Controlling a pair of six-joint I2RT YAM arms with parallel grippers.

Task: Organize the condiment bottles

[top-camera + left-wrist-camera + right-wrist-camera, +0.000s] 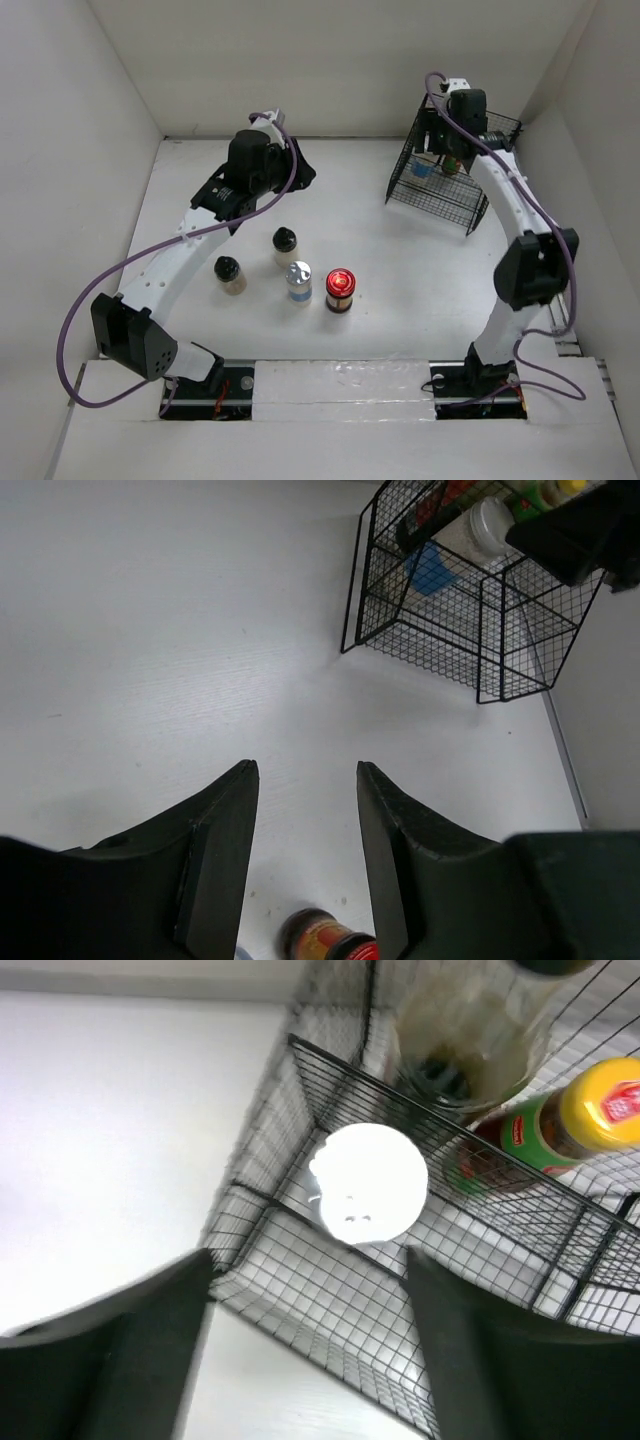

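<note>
Four bottles stand on the table: two black-capped beige jars (286,245) (230,274), a silver-lidded blue-label jar (299,283) and a red-lidded jar (340,290), which also shows low in the left wrist view (330,940). In the black wire basket (440,195) stand the other silver-lidded jar (368,1182), the yellow-capped green-red bottle (560,1120) and the tall dark bottle (470,1040). My left gripper (305,770) is open and empty, above the table behind the jars (298,168). My right gripper (310,1260) is open and empty, above the basket (447,150).
The basket (450,620) sits at the back right against the white side wall. White walls enclose the table on the left, back and right. Purple cables hang off both arms.
</note>
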